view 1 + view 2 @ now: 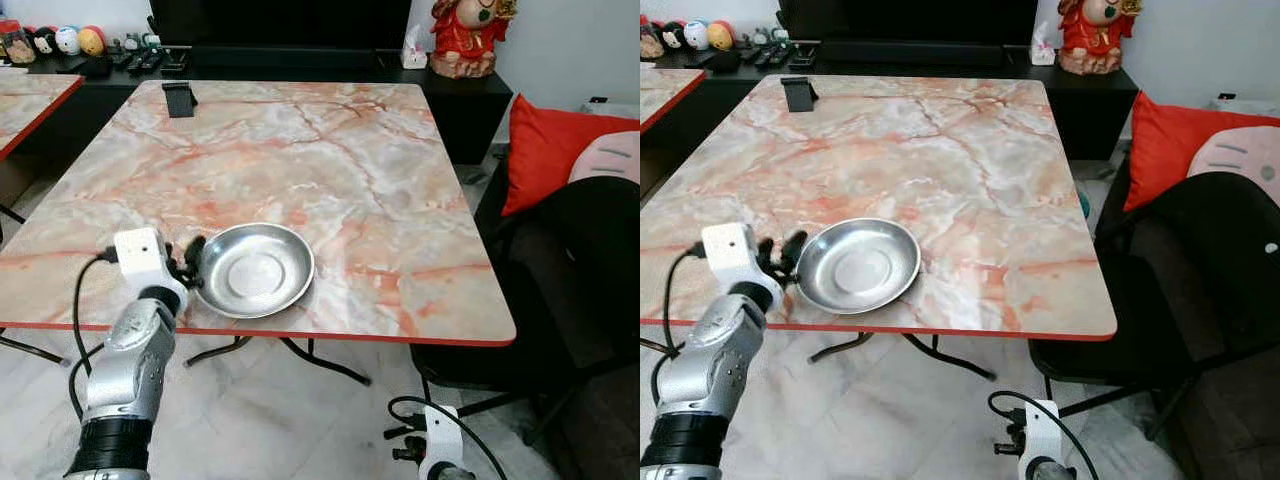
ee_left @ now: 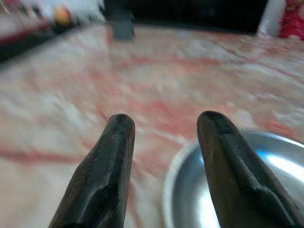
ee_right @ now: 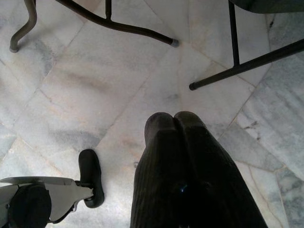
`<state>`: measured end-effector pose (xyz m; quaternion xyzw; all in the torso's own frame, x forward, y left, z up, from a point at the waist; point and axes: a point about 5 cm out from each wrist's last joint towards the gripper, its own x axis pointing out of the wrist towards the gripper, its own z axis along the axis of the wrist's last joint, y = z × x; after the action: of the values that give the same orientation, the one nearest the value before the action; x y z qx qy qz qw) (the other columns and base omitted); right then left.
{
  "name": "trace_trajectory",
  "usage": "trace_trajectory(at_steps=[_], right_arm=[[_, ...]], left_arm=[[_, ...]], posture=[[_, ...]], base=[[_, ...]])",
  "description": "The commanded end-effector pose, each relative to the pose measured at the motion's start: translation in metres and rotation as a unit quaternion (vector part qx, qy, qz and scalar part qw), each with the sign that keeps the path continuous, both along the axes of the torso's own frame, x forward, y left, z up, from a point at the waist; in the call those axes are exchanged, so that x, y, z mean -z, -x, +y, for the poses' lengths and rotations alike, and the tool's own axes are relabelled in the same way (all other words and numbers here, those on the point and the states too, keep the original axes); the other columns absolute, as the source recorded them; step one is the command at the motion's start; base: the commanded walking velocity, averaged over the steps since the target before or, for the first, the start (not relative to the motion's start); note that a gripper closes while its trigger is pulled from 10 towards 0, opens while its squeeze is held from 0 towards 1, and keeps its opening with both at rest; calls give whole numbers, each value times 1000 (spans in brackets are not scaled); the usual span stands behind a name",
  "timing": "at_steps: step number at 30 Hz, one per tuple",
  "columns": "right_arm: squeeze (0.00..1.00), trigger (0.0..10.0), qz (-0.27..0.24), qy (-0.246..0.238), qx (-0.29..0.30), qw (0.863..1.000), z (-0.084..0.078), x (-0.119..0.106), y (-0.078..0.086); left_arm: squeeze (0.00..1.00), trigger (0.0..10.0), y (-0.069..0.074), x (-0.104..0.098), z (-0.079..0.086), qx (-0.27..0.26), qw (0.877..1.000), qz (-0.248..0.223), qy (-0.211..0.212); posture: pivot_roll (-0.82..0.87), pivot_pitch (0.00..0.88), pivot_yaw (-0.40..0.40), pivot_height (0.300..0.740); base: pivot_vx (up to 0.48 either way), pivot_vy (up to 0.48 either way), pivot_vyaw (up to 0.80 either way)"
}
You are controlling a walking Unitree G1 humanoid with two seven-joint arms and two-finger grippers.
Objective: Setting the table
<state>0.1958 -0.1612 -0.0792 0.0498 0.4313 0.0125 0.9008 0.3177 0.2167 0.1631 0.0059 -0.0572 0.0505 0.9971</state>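
A shallow silver plate (image 1: 255, 270) lies on the pink marble table (image 1: 320, 150), close to its front edge. My left gripper (image 1: 190, 262) sits low over the tabletop at the plate's left rim. In the left wrist view the gripper (image 2: 164, 121) is open. The two black fingers are both outside the plate, above and to the left of its rim. My right gripper (image 3: 173, 118) hangs idle below table height, shut, pointing at the marble floor.
A black phone stand (image 1: 179, 98) stands at the table's far left. A black chair (image 1: 590, 270) with a red cushion (image 1: 550, 150) is at the right side. A dark sideboard with a red figurine (image 1: 465, 35) runs behind. A second table (image 1: 25, 100) is at the left.
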Motion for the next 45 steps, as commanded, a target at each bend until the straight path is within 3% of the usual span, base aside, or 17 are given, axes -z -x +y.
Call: trace_trajectory(at_steps=[1, 6, 8, 13, 16, 29, 45], right_arm=[[0, 10000, 7, 0, -2, 1000, 0, 2, 3], [0, 10000, 5, 0, -3, 1000, 0, 1, 2], [0, 10000, 4, -1, -2, 1000, 0, 1, 3], [0, 10000, 1, -1, 1, 1000, 1, 2, 3], [0, 10000, 1, 4, -3, 1000, 0, 2, 4], [0, 10000, 2, 6, -4, 1000, 0, 3, 5], [0, 10000, 4, 3, -3, 1000, 1, 3, 6]], left_arm=[[0, 10000, 5, -14, -3, -3, 997, -47, -55], [0, 10000, 11, -22, -21, 42, 989, -91, -113], [0, 10000, 13, -14, -31, 68, 987, -90, -114], [0, 10000, 19, 1, -37, 68, 988, -88, -102], [0, 10000, 23, 11, -34, 57, 990, -77, -108], [0, 10000, 22, 7, -28, 43, 989, -91, -108], [0, 10000, 19, 6, -30, 43, 992, -94, -78]], posture=[[8, 61, -13, 740], [8, 61, -13, 740], [9, 47, -7, 740], [-3, 39, -2, 740], [-5, 32, -2, 740], [-5, 21, 0, 740], [-2, 38, 4, 740]], base=[[0, 0, 0], [0, 0, 0], [0, 0, 0], [0, 0, 0], [0, 0, 0], [0, 0, 0], [0, 315, 0]])
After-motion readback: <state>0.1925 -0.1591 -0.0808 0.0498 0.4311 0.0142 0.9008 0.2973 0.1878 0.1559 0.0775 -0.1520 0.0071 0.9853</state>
